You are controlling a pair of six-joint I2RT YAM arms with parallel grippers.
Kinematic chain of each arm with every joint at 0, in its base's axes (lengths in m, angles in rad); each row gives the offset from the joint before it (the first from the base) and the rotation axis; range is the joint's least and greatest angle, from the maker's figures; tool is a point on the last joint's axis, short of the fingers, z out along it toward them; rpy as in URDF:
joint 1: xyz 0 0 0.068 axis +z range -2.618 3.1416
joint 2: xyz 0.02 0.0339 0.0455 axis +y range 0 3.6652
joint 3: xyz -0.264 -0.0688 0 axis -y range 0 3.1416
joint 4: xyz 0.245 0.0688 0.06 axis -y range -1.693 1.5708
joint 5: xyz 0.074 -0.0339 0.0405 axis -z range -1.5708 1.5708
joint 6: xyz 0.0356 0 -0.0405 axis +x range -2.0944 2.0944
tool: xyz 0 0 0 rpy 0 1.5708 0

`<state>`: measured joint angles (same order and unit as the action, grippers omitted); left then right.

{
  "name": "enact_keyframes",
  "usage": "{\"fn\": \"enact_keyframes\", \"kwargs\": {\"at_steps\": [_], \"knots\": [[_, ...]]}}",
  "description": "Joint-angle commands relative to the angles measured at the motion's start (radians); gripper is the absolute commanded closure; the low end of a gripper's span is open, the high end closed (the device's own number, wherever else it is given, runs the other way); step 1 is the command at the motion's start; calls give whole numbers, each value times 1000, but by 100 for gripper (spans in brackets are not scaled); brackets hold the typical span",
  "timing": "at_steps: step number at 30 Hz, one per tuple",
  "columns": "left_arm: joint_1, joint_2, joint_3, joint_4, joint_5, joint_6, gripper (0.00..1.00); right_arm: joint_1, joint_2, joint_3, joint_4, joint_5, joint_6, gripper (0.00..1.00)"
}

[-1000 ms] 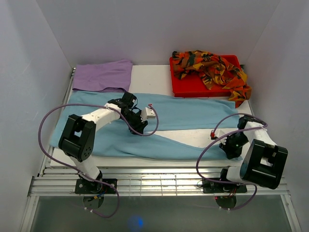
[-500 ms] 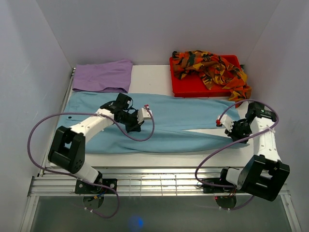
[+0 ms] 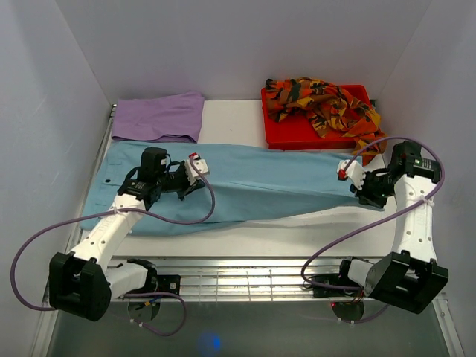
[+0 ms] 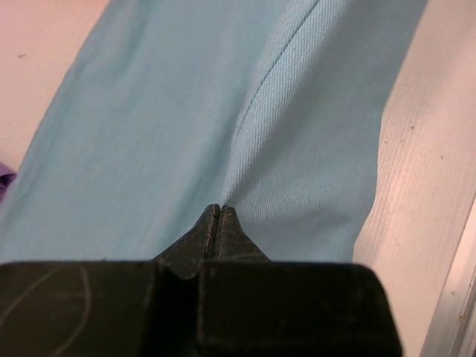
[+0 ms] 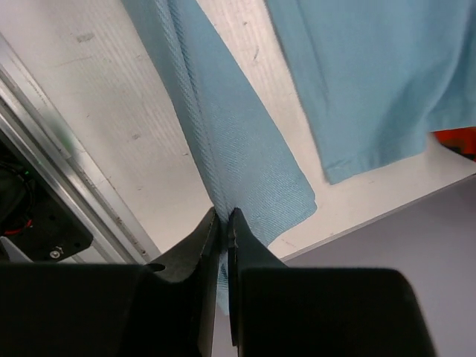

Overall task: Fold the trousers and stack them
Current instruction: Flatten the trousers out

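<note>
As patterned trousers [image 3: 327, 104] overhang red tray [image 3: 297, 138], blue trousers [image 3: 275, 182] outside

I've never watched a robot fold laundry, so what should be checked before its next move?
1. Left hand pinching the light blue trousers: ok.
2. Right hand pinching that pair's leg end: ok.
3. Two legs lined up at the right end: not ok, table shows between them.
4. Lilac trousers clear of the blue pair: cannot tell.
5. Patterned trousers, draped over the red tray, clear of the right hand: ok.
</note>
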<state>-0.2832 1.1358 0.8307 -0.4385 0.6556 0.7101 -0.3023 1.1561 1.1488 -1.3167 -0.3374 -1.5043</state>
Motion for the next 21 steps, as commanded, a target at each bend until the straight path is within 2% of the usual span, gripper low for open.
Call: {"fn": "enact_keyframes", "kwargs": {"at_steps": [1, 3, 5, 9, 14, 15, 16, 17, 19, 20, 21], "knots": [[49, -73, -44, 130, -51, -35, 100, -14, 54, 147, 8, 6, -2, 92], [47, -102, -64, 135, -42, -5, 100, -14, 62, 161, 8, 9, 4, 92], [49, -151, -99, 117, -45, 14, 100, -12, 48, 103, 8, 41, -28, 92], [49, -221, -130, -35, 34, 194, 100, -8, 1, -75, 8, 197, -77, 92], [49, -329, -174, -172, 117, 296, 100, -8, -163, -208, 7, 236, -174, 92], [47, -368, -182, -175, 124, 305, 100, -6, -191, -236, 7, 239, -201, 89], [47, -384, -191, -177, 127, 334, 100, -6, -232, -248, 7, 236, -211, 82], [47, -396, -200, -186, 127, 354, 100, -8, -242, -261, 7, 235, -215, 60], [47, -406, -223, -195, 128, 388, 100, -6, -231, -303, 14, 236, -208, 40], [47, -397, -229, -201, 130, 394, 100, -6, -217, -314, 23, 233, -189, 27], [47, -387, -235, -203, 128, 399, 100, -6, -199, -323, 28, 212, -169, 24]]}}
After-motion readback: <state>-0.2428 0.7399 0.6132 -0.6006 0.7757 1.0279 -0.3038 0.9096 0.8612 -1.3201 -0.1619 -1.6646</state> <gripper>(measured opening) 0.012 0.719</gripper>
